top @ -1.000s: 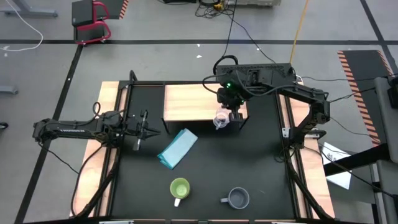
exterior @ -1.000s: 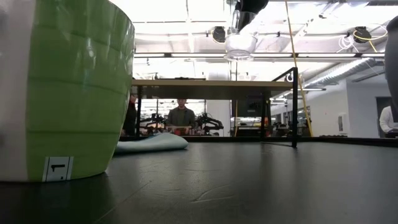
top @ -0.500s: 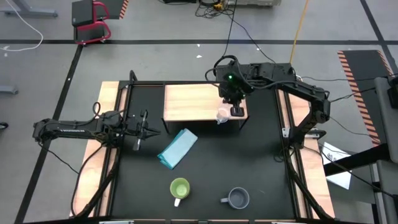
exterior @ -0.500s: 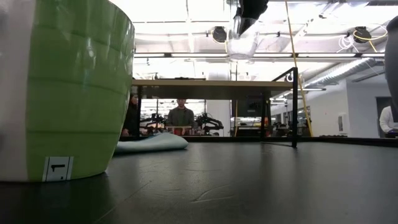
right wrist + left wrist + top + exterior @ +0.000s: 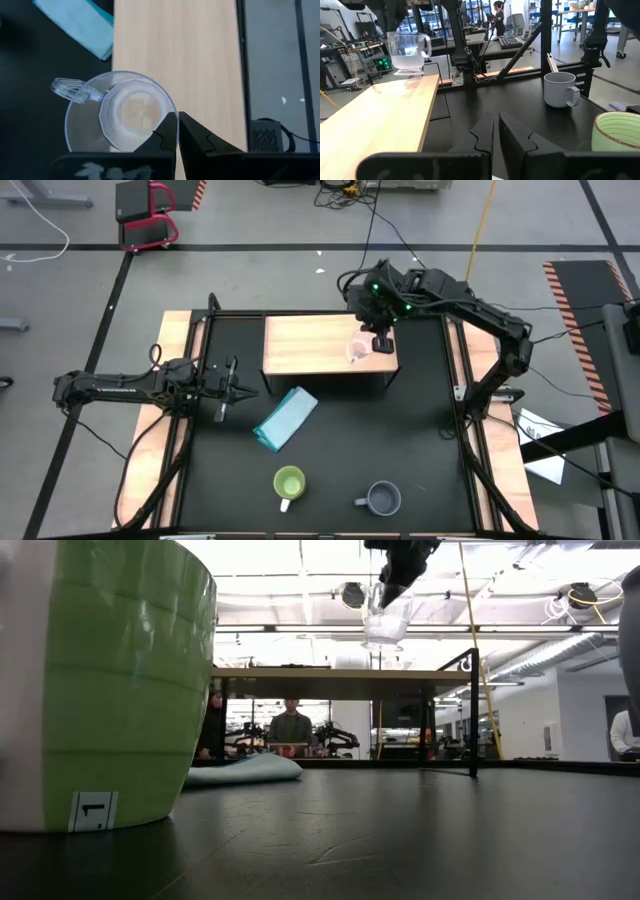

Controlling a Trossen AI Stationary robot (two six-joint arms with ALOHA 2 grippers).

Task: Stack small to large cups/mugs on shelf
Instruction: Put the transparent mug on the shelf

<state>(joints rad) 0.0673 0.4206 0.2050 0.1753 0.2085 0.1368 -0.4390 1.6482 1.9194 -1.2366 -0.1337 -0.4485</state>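
On the left, the left gripper [image 5: 222, 392] hangs over the black tabletop [image 5: 420, 440] near its left edge, well apart from every cup; in its wrist view its fingers [image 5: 512, 136] stand almost together with only a thin slit between them and nothing held.

Next comes the folded light blue cloth [image 5: 285, 418], lying flat on the tabletop in front of the shelf's left half. The lime-green mug [image 5: 289, 484] with its white handle stands upright near the front edge of the tabletop, and the grey-blue mug [image 5: 382, 500] stands upright just to its right, the two apart from each other.

The light-wood shelf [image 5: 310, 345] sits at the back of the tabletop. Above its right end the right gripper [image 5: 380, 342] is clenched on the rim of the clear glass cup [image 5: 357, 352], its fingers [image 5: 192, 137] pinching the wall on the side away from the handle. In the low view the glass cup [image 5: 383, 615] hangs upright in the air, clear of the shelf top [image 5: 340, 673] beneath it. The right wrist view looks straight down into the cup [image 5: 120, 117], which is partly over the wood and partly past the shelf's front edge, with its handle pointing out over the black tabletop
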